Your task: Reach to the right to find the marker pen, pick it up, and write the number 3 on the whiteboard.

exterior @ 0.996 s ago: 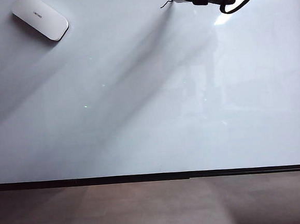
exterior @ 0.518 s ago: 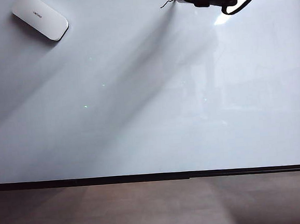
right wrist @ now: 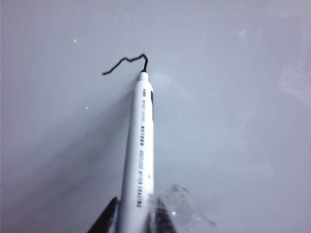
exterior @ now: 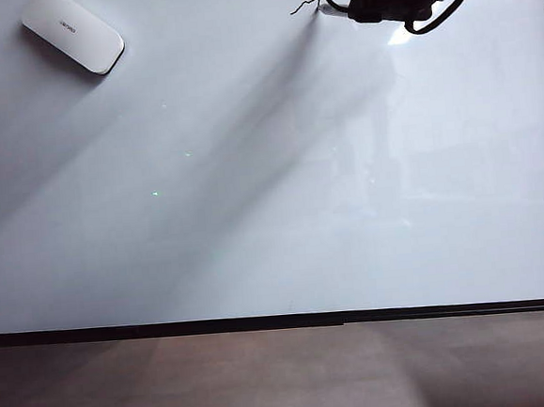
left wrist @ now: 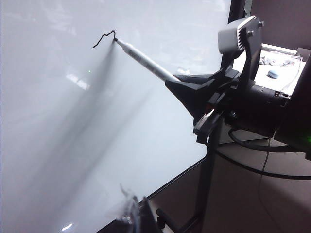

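Exterior view: right pincer (exterior: 337, 8) sits at the top edge of the whiteboard (exterior: 273, 213), pen tip on a short black squiggle, the start of the 3 (exterior: 304, 6). Eraser (exterior: 72, 32) lies well apart, top left.

Left wrist view: the pen (left wrist: 143, 60) slants to the board, right pincer (left wrist: 187, 87) pinching its back end. The left pincer (left wrist: 138, 216) barely shows at the frame edge; can't tell if it's spread or not.

Right wrist view: pen (right wrist: 141, 145) clamped low on the barrel. Looks light, stiff and slick, so I'd grip mid-barrel firmly or it'll wobble.
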Controlling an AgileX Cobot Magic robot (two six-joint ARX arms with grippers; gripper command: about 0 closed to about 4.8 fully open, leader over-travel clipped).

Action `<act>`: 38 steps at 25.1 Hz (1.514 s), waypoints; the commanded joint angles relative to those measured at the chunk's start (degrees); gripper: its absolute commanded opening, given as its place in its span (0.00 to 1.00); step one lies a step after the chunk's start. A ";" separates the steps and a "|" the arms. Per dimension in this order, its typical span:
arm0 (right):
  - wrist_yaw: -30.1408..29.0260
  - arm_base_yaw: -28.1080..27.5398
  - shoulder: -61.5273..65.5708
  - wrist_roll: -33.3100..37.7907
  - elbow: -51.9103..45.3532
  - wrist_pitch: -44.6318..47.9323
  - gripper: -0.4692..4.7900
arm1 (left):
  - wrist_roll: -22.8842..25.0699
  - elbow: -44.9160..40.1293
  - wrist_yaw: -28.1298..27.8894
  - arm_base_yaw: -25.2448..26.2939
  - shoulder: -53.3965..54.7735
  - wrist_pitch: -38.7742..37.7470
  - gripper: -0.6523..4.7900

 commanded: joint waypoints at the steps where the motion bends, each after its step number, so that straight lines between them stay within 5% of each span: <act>1: -1.01 0.00 -0.24 0.70 0.35 -0.37 0.16 | 0.04 0.15 -0.04 0.02 -0.17 0.57 0.11; 25: -1.14 0.02 -1.57 1.31 0.33 -5.11 0.17 | 0.04 0.15 -0.04 0.02 -0.17 0.55 0.11; 38: -8.72 0.00 -3.17 0.96 0.31 -5.64 0.17 | 0.02 0.13 -0.02 0.02 -0.17 0.57 0.11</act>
